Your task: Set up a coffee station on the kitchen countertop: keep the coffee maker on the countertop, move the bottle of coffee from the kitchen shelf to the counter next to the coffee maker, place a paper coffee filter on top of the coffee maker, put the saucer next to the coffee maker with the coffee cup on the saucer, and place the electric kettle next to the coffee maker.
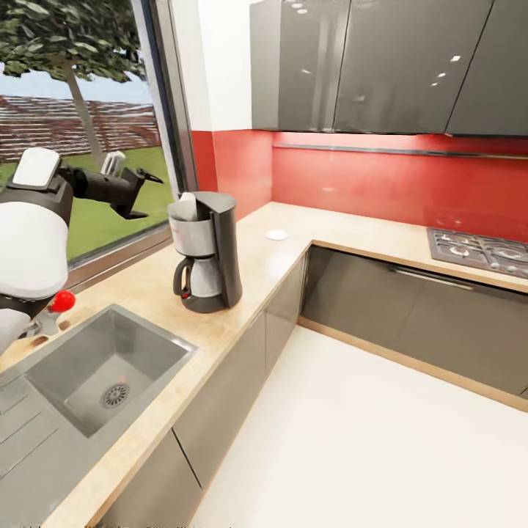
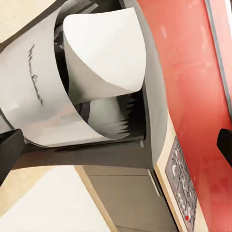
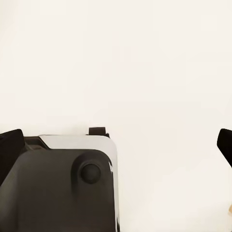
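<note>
Tan stone bench [image 1: 242, 293] runs along the window and turns the corner toward the far right, where we see a stove [image 1: 480, 251] set into it. On this bench, right of the steel sink [image 1: 103, 370], stands the coffee maker [image 1: 207, 253], black with a silver top and a glass pot in its base. A white paper filter [image 1: 188, 202] sits in its open top; from the left wrist view we see the filter [image 2: 104, 53] curled into a cone inside the basket, with a pleated edge below it. Farther along the bench, near the corner, lies a small white round thing [image 1: 276, 235], perhaps the saucer, though it is too small for us to tell.

Our left gripper [image 1: 139, 192] hangs in front of the window, left of the coffee maker and apart from it, jaws spread and grasping nothing. Our right gripper [image 3: 116, 145] is likewise released, its dark fingertips [image 3: 9, 152] wide apart over pale floor, above part of the robot's own dark body [image 3: 58, 188].

A red-knobbed tap [image 1: 59, 304] stands at the sink's left edge.
</note>
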Robot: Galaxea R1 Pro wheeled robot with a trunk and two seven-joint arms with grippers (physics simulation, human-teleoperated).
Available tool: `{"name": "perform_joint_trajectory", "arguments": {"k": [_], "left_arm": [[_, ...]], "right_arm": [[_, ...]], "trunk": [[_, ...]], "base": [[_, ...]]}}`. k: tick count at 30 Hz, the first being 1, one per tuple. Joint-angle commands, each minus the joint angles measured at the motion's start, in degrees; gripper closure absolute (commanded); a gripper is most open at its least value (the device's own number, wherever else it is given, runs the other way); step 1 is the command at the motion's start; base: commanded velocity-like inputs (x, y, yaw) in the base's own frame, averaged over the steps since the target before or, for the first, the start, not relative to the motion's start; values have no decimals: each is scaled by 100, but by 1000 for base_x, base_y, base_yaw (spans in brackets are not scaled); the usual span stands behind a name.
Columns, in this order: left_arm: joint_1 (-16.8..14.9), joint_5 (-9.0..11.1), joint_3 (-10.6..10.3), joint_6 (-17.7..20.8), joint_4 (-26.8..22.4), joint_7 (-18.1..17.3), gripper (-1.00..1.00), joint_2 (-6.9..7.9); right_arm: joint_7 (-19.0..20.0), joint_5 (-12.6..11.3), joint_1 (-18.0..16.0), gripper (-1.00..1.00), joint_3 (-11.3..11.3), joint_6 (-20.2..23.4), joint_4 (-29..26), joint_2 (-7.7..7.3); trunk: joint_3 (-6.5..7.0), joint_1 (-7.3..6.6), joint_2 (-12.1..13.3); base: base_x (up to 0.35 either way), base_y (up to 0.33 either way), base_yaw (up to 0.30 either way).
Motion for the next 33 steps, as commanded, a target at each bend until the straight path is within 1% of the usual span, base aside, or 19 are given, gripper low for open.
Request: {"name": "perform_joint_trajectory", "arguments": {"k": [1, 7, 10, 11, 14, 15, 16, 17, 18, 19, 20, 21, 22, 23, 24, 25, 26, 32, 33], "left_arm": [[-6, 52, 29, 12, -1, 59, -100, -6], [90, 40, -26, 24, 11, 50, -100, -2], [326, 45, -288, 33, -9, 39, -100, 37], [446, 48, -455, 36, -29, 33, -100, 55], [591, 51, -687, 38, -49, 3, -100, 69], [641, 49, -806, 38, -54, -41, -100, 71], [724, 42, -1064, 38, -62, -147, -100, 71], [840, 33, -1418, 37, -74, -304, -100, 73], [901, 30, -1601, 34, -85, -393, -100, 73], [1029, 25, -1965, 26, -125, -600, -100, 79], [1400, 19, -2681, 7, -420, -1212, -100, 149], [1569, 18, -2872, 2, -626, -1463, -100, 201], [1886, 17, -3061, -9, -1052, -1852, -100, 299], [2132, 14, -3148, -17, -1375, -2100, -100, 356], [2253, 13, -3184, -22, -1533, -2209, -100, 381], [2495, 11, -3243, -30, -1850, -2401, -100, 433], [3300, 8, -3416, -45, -2999, -2903, -100, 725], [4156, 8, -3487, -41, -4322, -3470, -100, 1153], [4219, 8, -3489, -41, -4409, -3507, -100, 1181]], "right_arm": [[-9, 60, -5, -100, -20, -16, 4, 3], [-10, 60, -5, -100, -20, -16, 7, 3], [-10, 60, -5, -100, -20, -16, 9, 3], [-10, 60, -5, -100, -20, -16, 9, 3], [-10, 60, -5, -100, -20, -18, 8, 3], [-10, 60, -5, -100, -20, -19, 6, 3], [-10, 60, -5, -100, -20, -21, 4, 3], [-10, 60, -5, -100, -20, -23, 3, 3], [-10, 60, -5, -100, -20, -23, 2, 3], [-10, 60, -5, -100, -20, -24, 2, 0], [-10, 60, -5, -100, -20, -25, 1, -4], [-10, 60, -5, -100, -18, -27, 1, -8], [-10, 60, -5, -100, -17, -34, 1, -10], [-10, 60, -5, -100, -17, -40, 1, -11], [-10, 60, -5, -100, -17, -42, 1, -12], [-10, 60, -5, -100, -18, -46, 1, -13], [-10, 60, -5, -100, -19, -50, 1, -14], [-8, 60, -5, -100, -20, -51, -2, -14], [-9, 60, -5, -100, -20, -51, -3, -14]], "trunk": [[-12, 3, -12], [-12, 3, -12], [-12, 3, -12], [-12, 3, -12], [-12, 3, -12], [-12, 3, -12], [-12, 3, -12], [-12, 3, -12], [-12, 3, -12], [-12, 3, -12], [-12, 3, -12], [-12, 3, -12], [-12, 3, -12], [-12, 3, -12], [-12, 3, -12], [-12, 3, -12], [-12, 3, -12], [-12, 3, -12], [-12, 3, -12]], "base": [[-22, 0, 173], [-7, 0, 245], [-1, 0, 273], [0, 0, 260], [0, 0, 193], [0, 0, 86], [0, 0, 55], [0, 0, 35], [0, 0, 28], [0, 0, 18], [0, 0, 6], [0, 0, 3], [0, 0, 2], [0, 0, 1], [0, 0, 0], [0, 0, 0], [0, 0, 0], [0, 0, 0], [0, 0, 0]]}}
